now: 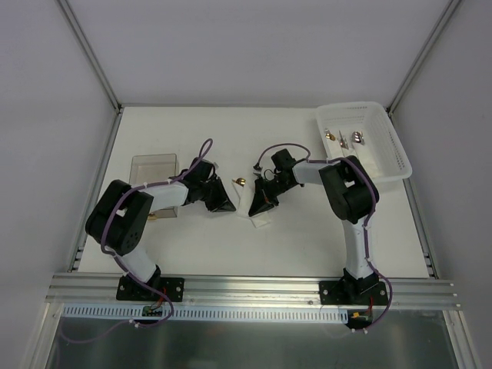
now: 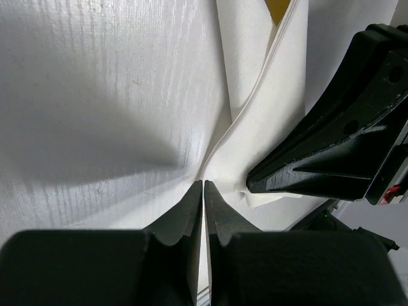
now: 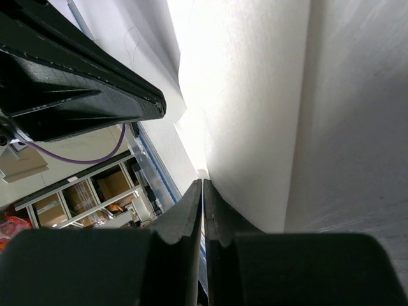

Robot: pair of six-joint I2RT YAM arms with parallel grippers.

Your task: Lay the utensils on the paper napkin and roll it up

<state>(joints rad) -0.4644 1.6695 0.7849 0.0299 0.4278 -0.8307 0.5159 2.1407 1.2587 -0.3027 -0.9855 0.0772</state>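
Paper napkin [image 1: 260, 223] lies bunched at centre frame on the white table [image 1: 307, 238], with its folds gathered between the two grippers. One gold-headed utensil [image 1: 241, 181] shows just above it, between the arms. Further utensils [image 1: 355, 138] lie in the white basket [image 1: 400, 157] at upper right.

Left gripper [image 2: 203, 186]: fingers pressed together, pinching a napkin fold at the tips.

Right gripper [image 3: 203, 185]: fingers pressed together against the napkin's edge. Whether paper is caught cannot be told.

A clear box [image 1: 154, 165] stands at left.
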